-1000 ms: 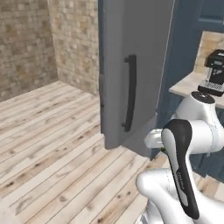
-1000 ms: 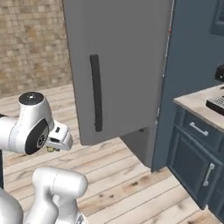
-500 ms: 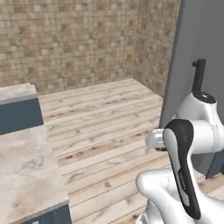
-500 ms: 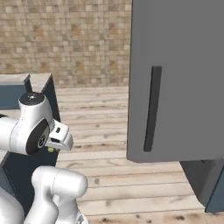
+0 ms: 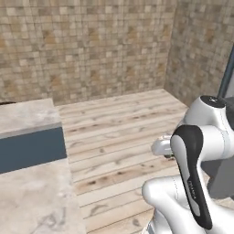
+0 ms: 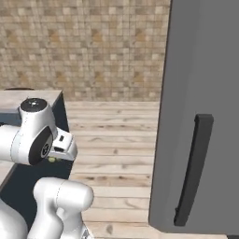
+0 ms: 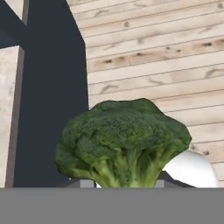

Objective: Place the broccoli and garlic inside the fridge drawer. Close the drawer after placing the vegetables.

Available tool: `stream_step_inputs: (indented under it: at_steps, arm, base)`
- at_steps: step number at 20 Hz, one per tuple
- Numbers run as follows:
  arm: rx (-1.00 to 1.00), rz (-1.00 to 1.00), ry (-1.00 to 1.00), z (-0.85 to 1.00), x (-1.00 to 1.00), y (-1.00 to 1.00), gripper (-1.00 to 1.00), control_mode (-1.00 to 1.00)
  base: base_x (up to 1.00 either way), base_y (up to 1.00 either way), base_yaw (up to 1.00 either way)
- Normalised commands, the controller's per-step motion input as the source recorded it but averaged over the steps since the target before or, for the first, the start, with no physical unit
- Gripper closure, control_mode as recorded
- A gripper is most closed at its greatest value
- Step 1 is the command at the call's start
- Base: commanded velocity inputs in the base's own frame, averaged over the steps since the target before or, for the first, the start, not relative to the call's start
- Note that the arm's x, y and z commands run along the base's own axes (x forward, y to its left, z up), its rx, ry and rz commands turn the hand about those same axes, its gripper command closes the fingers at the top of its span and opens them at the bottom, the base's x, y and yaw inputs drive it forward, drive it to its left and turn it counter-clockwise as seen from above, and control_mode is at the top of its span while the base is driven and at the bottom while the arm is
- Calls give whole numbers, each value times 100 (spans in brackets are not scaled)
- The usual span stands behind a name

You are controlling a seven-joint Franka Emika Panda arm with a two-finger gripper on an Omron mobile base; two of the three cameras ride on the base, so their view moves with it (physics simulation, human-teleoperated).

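Note:
The broccoli, a bumpy dark green floret with a pale stalk, looms close in the hand view, hanging over the wooden floor. My gripper is shut on its stalk, and the floret covers the fingertips. In the right base view the white hand is tucked low beside the arm, with a bit of green broccoli under it. The hand also peeks out from behind the arm in the left base view. The garlic and the fridge drawer are out of view.
The grey fridge door with its dark bar handle stands open at the right. A stone-topped counter on dark blue cabinets is at the left. Plank floor runs to the tiled walls.
Both base views have swung left: the fridge door slid toward the right edge and the counter came in at the left. The arm keeps its tucked pose with the broccoli.

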Motion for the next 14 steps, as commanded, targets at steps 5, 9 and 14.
stream_step_inputs:
  at_steps: [5,9,14]
  arm:
    - [0,0,0,0,0,0,100,100]
    - [0,0,0,0,0,0,100,100]
    - [0,0,0,0,0,0,100,100]
  base:
    - [86,14,-26]
    - [82,13,-38]
    - [69,11,-56]
